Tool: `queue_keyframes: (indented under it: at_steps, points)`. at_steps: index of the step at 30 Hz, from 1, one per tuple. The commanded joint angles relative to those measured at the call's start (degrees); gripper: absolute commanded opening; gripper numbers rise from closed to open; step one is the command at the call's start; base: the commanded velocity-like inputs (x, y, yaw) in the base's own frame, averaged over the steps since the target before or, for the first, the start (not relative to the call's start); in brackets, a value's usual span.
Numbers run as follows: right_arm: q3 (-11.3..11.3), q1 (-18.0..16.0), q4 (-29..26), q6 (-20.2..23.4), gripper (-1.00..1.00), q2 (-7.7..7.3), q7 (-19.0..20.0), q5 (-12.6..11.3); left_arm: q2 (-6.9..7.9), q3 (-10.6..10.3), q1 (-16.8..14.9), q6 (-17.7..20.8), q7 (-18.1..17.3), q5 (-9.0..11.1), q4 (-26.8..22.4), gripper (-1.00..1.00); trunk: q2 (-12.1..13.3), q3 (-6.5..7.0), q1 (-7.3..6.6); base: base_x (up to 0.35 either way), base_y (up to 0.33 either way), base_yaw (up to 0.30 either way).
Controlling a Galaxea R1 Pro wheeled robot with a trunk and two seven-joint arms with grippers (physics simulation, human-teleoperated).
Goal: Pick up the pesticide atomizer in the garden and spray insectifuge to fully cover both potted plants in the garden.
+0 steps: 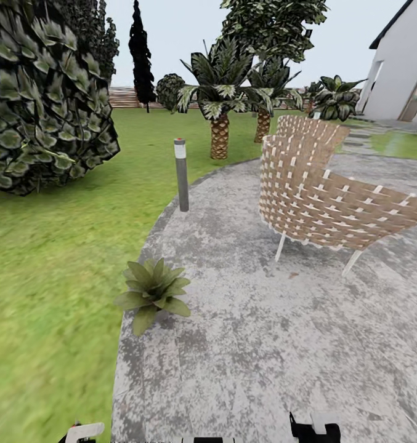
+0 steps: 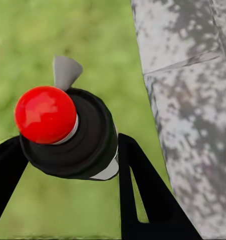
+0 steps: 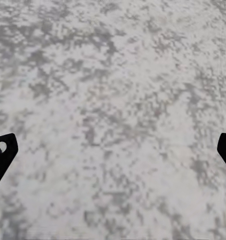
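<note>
Grey mottled paving of the round patio (image 1: 282, 332) spreads across the near and right part of the head view, with green lawn (image 1: 54, 289) to its left. One potted plant (image 1: 151, 290), a low rosette of broad pointed leaves, sits at the left rim of the patio where stone meets grass. Farther along the same rim stands a slim grey bollard light (image 1: 182, 175), upright. A woven wicker chair (image 1: 331, 203) on thin white legs stands on the patio to the right, with a second wicker chair (image 1: 310, 130) just behind it. A big dark bush (image 1: 45, 92) fills the far left, palm trees (image 1: 219, 104) rise beyond the patio, and a white house (image 1: 400, 67) stands at the far right.

Seen from the left wrist, the left gripper (image 2: 67, 155) has its two black fingers (image 2: 143, 195) closed against the sides of the pesticide atomizer (image 2: 77, 137), seen end on: a dark round body with a red cap and a small grey nozzle, held over the lawn beside the patio edge.

Seen from the right wrist, the right gripper (image 3: 113, 150) is spread wide, its black fingertips (image 3: 1, 152) at the two edges, with nothing between them, above bare paving
</note>
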Motion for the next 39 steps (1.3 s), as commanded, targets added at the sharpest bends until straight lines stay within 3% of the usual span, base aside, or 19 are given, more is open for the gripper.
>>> queue_keyframes:
  at_steps: [1, 16, 35, 36, 39]
  points:
    - [0.5, 0.0, 0.0, -0.1, 1.0, -0.01, -0.2, -0.4, -0.02, 0.4, -0.1, -0.3, 0.1, -0.6, 0.1, -1.0, 0.0, -0.04, -0.01, 0.0, -0.273, 0.278]
    - [0.5, 0.0, -0.1, -0.1, 1.0, -0.01, -0.2, -0.4, -0.02, 0.4, -0.1, -0.3, 0.2, -0.6, 0.0, -1.0, 0.0, -0.04, -0.01, 0.0, -0.265, 0.268]
    - [0.8, 0.0, -0.4, -0.1, 1.0, -0.01, 0.1, -0.2, 0.27, 0.1, -0.1, -0.3, -0.7, -0.7, 0.0, -1.0, 0.0, -0.04, -0.01, 0.0, -0.014, 0.011]
    - [1.1, 0.0, -0.5, -0.1, 1.0, 0.03, 0.2, 0.0, 0.36, 0.0, -0.3, -0.1, -1.1, -0.7, -0.1, -1.0, 0.0, -0.04, -0.01, 0.0, 0.0, 0.0]
    - [5.2, 0.0, -2.9, 0.1, 1.0, 0.05, 0.2, 3.7, 0.62, -0.3, -0.6, 0.4, -4.6, -1.3, -0.3, -1.0, 0.0, -0.04, -0.01, 0.0, 0.0, 0.0]
